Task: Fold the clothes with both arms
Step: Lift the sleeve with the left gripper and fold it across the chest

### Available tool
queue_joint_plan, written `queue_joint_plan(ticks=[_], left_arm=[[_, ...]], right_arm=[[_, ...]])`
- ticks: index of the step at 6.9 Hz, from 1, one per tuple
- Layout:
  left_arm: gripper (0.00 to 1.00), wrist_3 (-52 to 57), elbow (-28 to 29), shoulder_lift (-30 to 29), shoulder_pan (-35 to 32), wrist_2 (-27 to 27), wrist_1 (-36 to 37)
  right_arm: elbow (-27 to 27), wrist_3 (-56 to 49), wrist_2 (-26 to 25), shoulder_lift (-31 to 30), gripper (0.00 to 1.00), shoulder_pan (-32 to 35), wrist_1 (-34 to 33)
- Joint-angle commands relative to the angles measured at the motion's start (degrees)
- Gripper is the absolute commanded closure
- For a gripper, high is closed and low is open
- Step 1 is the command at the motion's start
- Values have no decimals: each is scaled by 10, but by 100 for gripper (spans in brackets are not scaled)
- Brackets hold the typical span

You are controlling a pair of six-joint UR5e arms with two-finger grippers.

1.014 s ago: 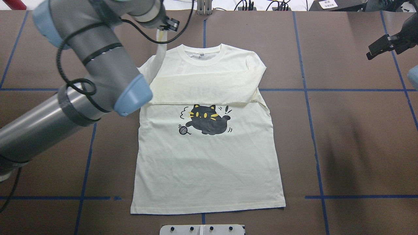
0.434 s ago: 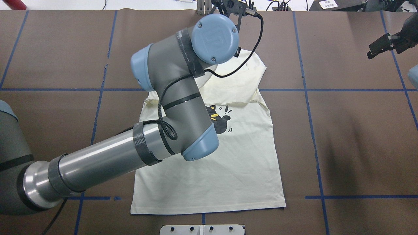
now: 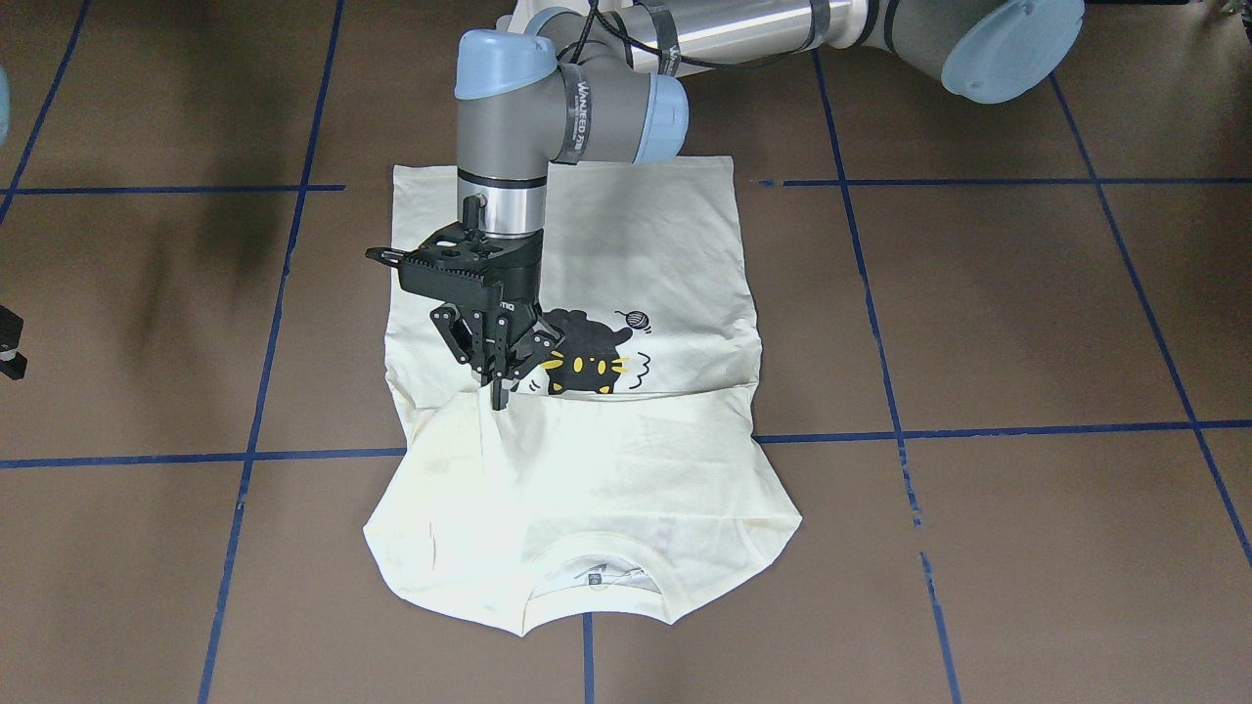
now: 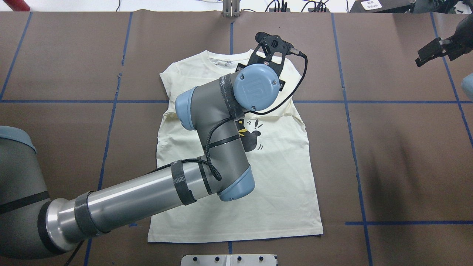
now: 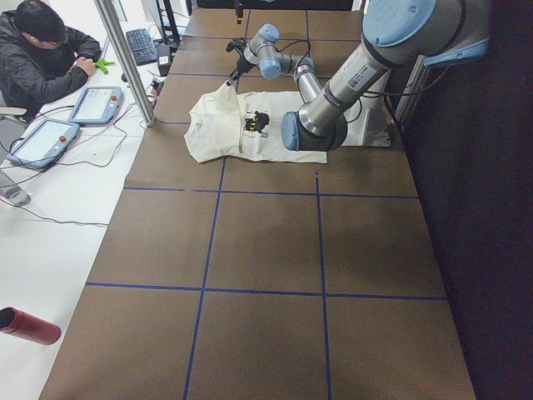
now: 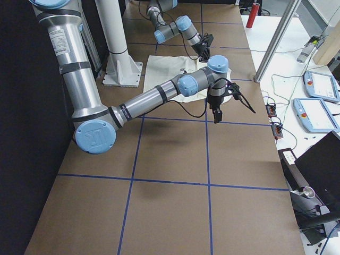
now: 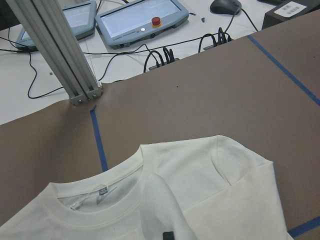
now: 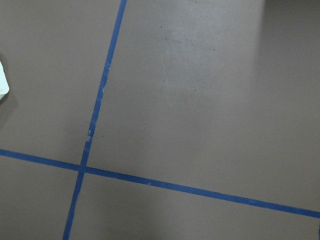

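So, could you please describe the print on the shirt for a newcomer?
A cream T-shirt lies on the brown table. Mid-chest, beside the left fingers and bordering the folded-over sleeve, sits the cat print: the only black-and-yellow patch on the fabric.

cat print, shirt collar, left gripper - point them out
cat print (image 3: 585,354), front-facing view, black body
shirt collar (image 7: 120,170), left wrist view, ribbed band
left gripper (image 3: 499,396), front-facing view, fingertips at the cloth

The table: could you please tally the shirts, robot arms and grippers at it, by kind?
T-shirt: 1
Robot arms: 2, the left arm and the right arm
Grippers: 2, the left gripper and the right gripper
Total: 5
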Motion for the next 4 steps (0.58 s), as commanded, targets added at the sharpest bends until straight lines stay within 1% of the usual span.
queue_joint_plan(ticks=[1,2,3,4], left_arm=[[40,-18,35,0,22,-2,-68],[26,-40,52,-2,26,-3,-89],[0,-68,52,0,24,-5,-122],[0,-100,52,6,23,-26,-156]], right_arm=[[-1,0,-3,0,0,-1,0],[-1,0,-3,0,0,-1,1],[-2,2,-2,5,0,-2,1],[1,6,-1,6,0,-4,2]])
